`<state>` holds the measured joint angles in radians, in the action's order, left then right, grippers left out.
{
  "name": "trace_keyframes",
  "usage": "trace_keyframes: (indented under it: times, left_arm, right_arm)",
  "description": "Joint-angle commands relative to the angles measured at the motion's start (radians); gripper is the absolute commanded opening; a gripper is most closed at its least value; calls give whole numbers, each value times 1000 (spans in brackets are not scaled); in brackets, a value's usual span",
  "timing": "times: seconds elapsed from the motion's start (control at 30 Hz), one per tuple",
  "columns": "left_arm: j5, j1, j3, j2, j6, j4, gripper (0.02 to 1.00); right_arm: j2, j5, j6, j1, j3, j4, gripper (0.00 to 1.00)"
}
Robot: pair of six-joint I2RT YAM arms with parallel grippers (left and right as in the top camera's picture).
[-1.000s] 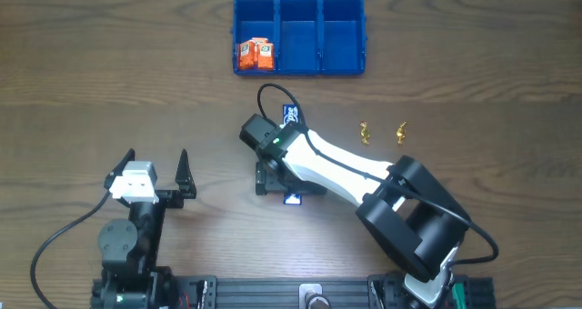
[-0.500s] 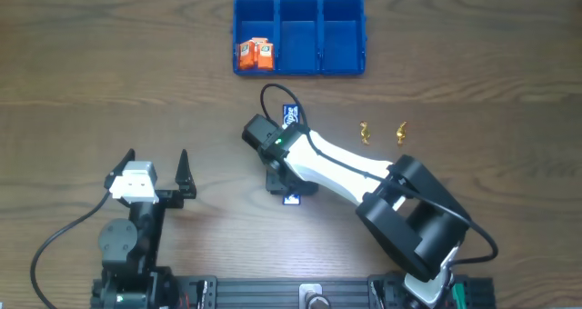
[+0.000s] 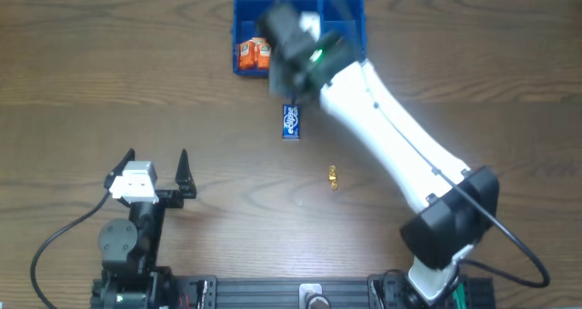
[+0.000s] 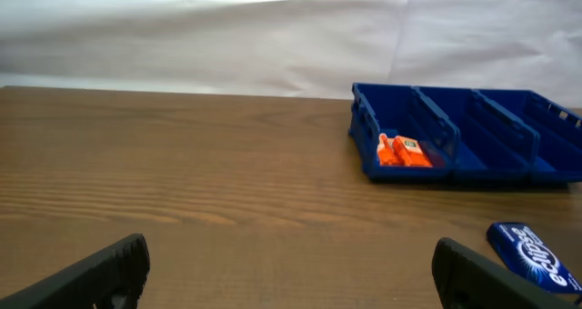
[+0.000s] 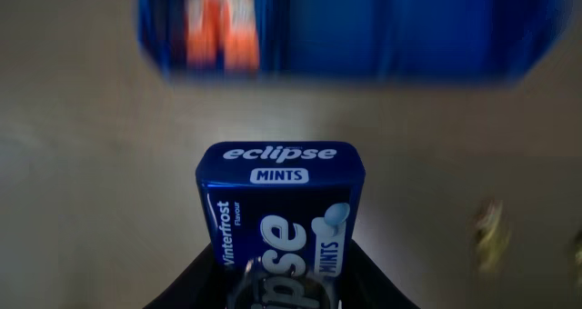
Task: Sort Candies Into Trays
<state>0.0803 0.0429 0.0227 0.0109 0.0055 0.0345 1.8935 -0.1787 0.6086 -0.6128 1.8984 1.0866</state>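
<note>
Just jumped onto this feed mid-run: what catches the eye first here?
The right gripper, up by the blue three-compartment plastic tray on the far side of the wooden table, is shut on a blue rectangular mint tin. A second blue mint tin lies on the table just short of the tray, whose left compartment holds orange candy packets.

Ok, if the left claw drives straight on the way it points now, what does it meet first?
Probably nothing: ahead of the left claw lies bare table up to its far edge. The blue tray and the loose mint tin sit off to the right of that line.
</note>
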Motion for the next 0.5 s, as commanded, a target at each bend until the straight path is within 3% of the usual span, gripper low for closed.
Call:
trace_keyframes:
  times: [0.03,0.13,0.4,0.47,0.5]
  left_arm:
    - [17,-3,-18,-5,14,36,998]
    - [17,-3,-18,-5,14,36,998]
    - [17,-3,-18,-5,14,36,996]
    - [17,-3,-18,-5,14,36,998]
    - [17,-3,-18,-5,14,36,998]
  right_arm:
    - [212,-98,-229,79,285,-47,222]
    - [380,-97,-283,117,398,-142,222]
    - [494,-78,-288,154,400,-209,277]
    - [494,-77,-288,154,400,-211,400]
    - [494,-71,-289,154,400,-211,524]
